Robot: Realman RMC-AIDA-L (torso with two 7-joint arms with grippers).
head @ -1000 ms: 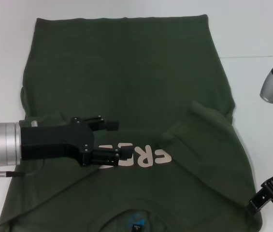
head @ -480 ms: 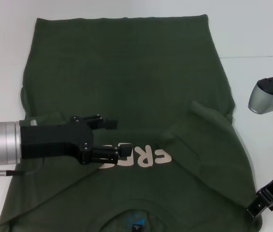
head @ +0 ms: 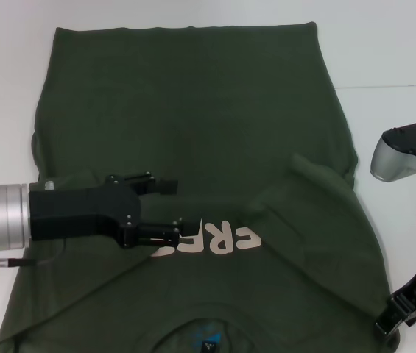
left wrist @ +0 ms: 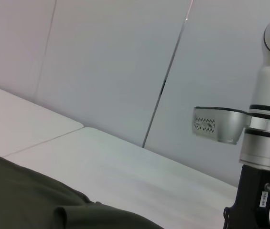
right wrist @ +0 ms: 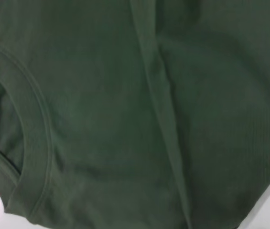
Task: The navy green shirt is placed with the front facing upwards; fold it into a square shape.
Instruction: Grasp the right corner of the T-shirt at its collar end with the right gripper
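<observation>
The navy green shirt (head: 193,132) lies spread over the white table (head: 392,59), front up, its collar at the near edge of the head view and its hem at the far edge; both sleeves are folded in over the body, the right one (head: 303,191) lying as a flap just beside the pale chest lettering (head: 226,237). Only the letters from "FRE" show, upside down from the robot's side; the rest of the word is hidden under the left gripper (head: 172,209), which reaches in from the left over the chest. Its two black fingers stand apart, one above the cloth and one low at the lettering, with nothing seen between them; whether the lower finger touches the fabric is hard to tell. The blue neck label (head: 206,332) is partly cut off by the frame's lower edge. The right gripper (head: 403,315) sits at the shirt's right shoulder corner, partly out of frame, so its jaws cannot be judged. The right wrist view shows mostly cloth: the ribbed collar (right wrist: 29,143) and a long fold line (right wrist: 161,119). The left wrist view catches a strip of shirt (left wrist: 39,200) and the right arm (left wrist: 264,129) beyond
</observation>
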